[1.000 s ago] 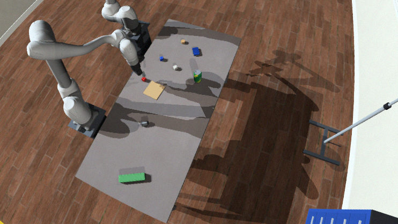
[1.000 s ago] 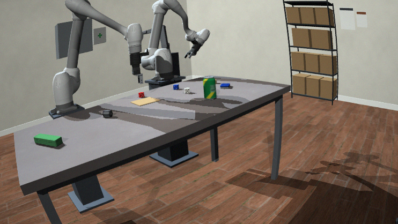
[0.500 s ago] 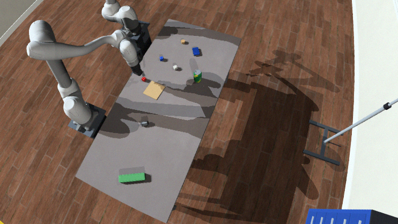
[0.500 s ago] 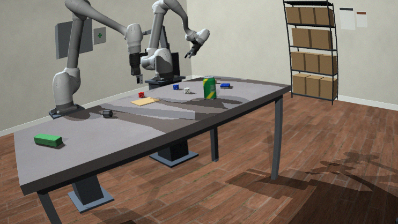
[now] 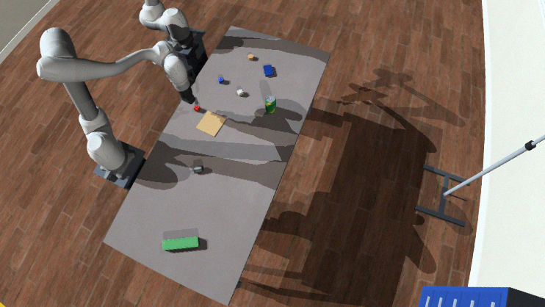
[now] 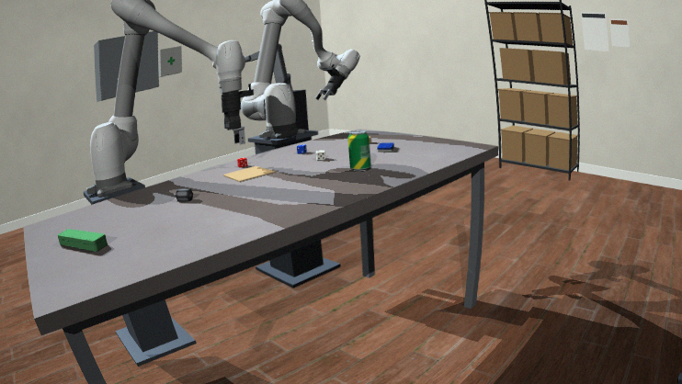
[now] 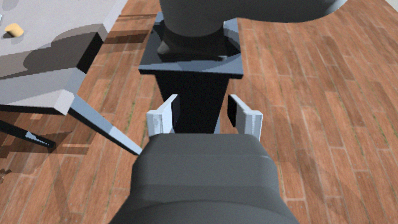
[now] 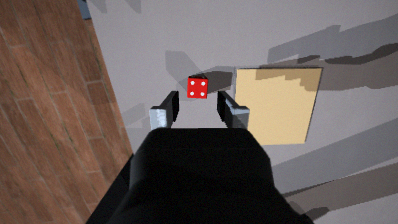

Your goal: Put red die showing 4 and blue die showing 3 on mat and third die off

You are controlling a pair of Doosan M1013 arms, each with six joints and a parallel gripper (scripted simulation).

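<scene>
The red die (image 5: 196, 108) (image 6: 242, 163) (image 8: 197, 88), an equal-sided cube favoring no long axis, is sitting flat on the gray table (image 5: 213, 198) (image 6: 142, 214) (image 8: 150, 30), its upper face showing four pips and its sides running nearly square to the right wrist view. It is lying just beside the tan mat (image 5: 211, 123) (image 6: 249, 174) (image 8: 278, 106), outside its edge. The blue die (image 5: 221, 80) (image 6: 301, 149) is resting farther along the table, well apart from the mat; its top count is remaining too small to tell. The white die (image 5: 240, 92) (image 6: 320, 154) is lying off the mat, between the blue die and the green can (image 5: 270, 104) (image 6: 358, 151), which is standing upright. The right gripper (image 5: 195, 102) (image 6: 239, 135) (image 8: 198, 100) is pointing downward above the red die, its fingers standing wide apart and gripping nothing. The left gripper (image 6: 323, 94) (image 7: 203, 104) is hanging well away from the dice, fully spread and holding nothing. A green block (image 5: 181, 243) (image 6: 82, 240) is lying near one table end. Brown wood planks are covering the floor (image 5: 381, 37) (image 6: 405, 333) (image 7: 310, 150) (image 8: 50, 100), and a shelf rack (image 6: 534, 82) is holding cardboard boxes (image 6: 534, 64) by a pale wall.
</scene>
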